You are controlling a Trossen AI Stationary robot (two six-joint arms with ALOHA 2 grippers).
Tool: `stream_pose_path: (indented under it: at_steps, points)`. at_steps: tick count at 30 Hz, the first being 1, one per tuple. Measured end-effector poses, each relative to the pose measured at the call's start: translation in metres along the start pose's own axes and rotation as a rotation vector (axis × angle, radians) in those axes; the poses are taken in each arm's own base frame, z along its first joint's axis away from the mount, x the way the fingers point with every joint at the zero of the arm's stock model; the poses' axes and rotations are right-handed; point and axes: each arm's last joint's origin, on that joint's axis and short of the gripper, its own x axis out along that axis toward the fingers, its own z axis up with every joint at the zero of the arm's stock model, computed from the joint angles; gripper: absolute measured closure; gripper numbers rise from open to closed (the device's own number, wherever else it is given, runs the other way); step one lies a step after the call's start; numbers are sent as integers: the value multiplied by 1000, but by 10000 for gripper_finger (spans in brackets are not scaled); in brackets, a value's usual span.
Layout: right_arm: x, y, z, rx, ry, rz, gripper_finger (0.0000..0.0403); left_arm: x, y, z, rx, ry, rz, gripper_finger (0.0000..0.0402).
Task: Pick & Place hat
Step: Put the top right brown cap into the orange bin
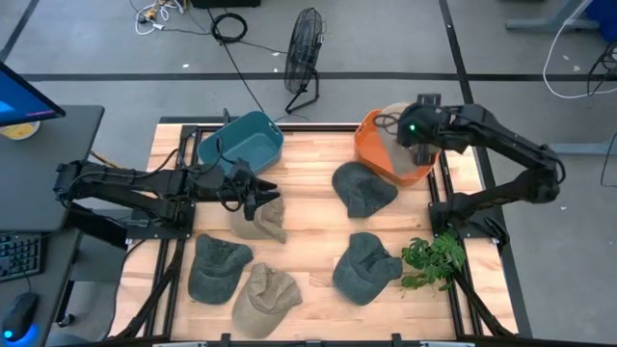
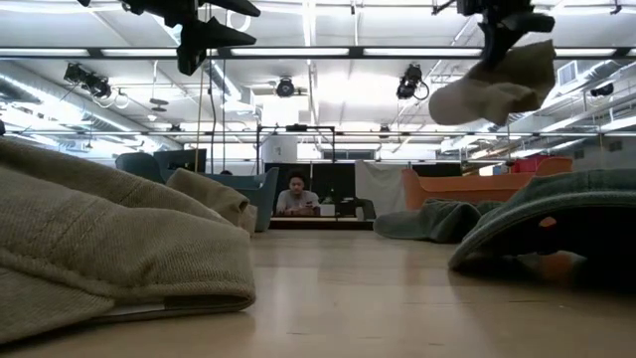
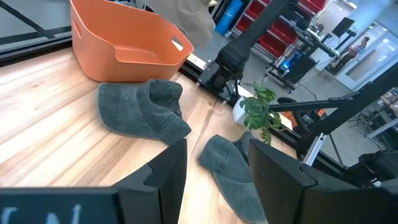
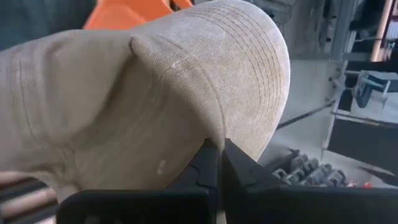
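Pinched at its brim by the right hand [image 4: 219, 163], a tan hat [image 4: 155, 93] hangs above the orange bin [image 1: 378, 146]. Placing is the step in hand; next, I judge, lowering and letting go. Partly open, the left hand [image 1: 258, 196] hovers over another tan hat [image 1: 262, 222] on the surface [image 1: 308, 231].

A black floor fan [image 1: 305, 53] stands beyond the table [image 1: 308, 217] at twelve o'clock, cables [image 1: 229, 27] coiled nearby. A small green plant [image 1: 433, 258] sits at the table's four o'clock edge (leaves overhanging). A person [image 2: 296, 195] sits far behind.
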Motion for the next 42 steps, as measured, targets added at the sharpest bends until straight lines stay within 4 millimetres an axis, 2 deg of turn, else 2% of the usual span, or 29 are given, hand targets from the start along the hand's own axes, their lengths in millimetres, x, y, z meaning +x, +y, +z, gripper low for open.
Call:
stream_pose_path:
  at_steps: [4,9,15,19,23,29,37,42]
  points:
    - [16,-8,-3,-32,44,-3,403,0,0,0,0,0,0,225]
    - [50,-5,-3,-112,97,0,403,0,0,0,0,0,-1,225]
    - [100,11,2,-250,97,-30,403,0,0,0,0,0,0,225]
    - [125,27,-2,-346,115,0,403,0,0,0,-1,0,-1,225]
    - [138,44,-7,-370,63,124,403,0,0,0,-1,0,0,225]
    - [157,60,-12,-373,60,151,399,0,0,0,-1,0,0,225]
    - [184,84,-24,-283,46,195,356,0,0,0,-7,0,0,225]
    - [191,93,-28,-243,58,202,322,0,0,0,-8,0,0,225]
